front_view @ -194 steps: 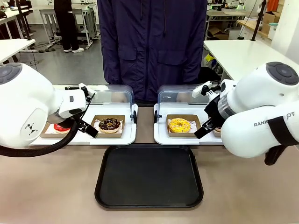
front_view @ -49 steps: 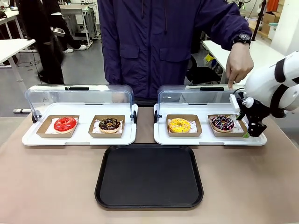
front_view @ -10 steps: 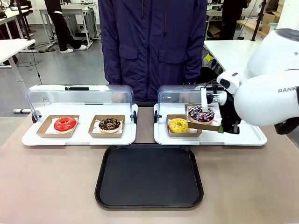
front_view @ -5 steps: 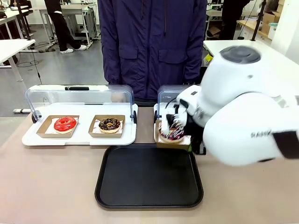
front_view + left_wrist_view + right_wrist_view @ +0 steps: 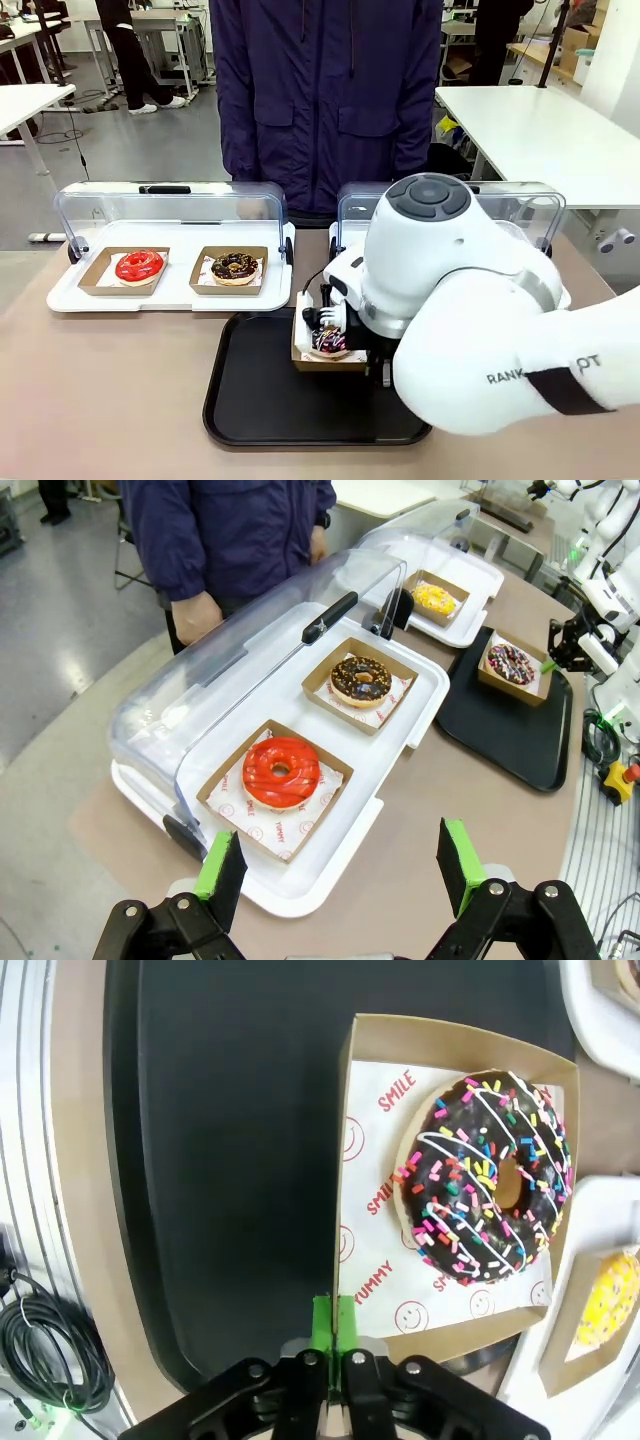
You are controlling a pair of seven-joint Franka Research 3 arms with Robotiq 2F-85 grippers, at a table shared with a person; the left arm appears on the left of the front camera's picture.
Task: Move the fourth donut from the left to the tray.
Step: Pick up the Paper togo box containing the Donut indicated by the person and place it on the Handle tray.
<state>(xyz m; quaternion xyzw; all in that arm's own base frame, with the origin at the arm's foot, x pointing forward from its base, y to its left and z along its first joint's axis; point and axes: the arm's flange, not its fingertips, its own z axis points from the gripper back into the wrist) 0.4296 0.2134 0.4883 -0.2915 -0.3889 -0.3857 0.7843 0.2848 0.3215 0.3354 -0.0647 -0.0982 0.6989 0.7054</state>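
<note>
While the right gripper (image 5: 331, 1332) pinched the wall of the little box (image 5: 380, 1225), the donut (image 5: 485, 1178) sat inside it, right over the black tray (image 5: 255, 395). The left gripper (image 5: 340, 865) was open, far away.

The front view faces across the table; the right wrist view looks steeply down, close above the tray (image 5: 220, 1160), seemingly; both share it.
</note>
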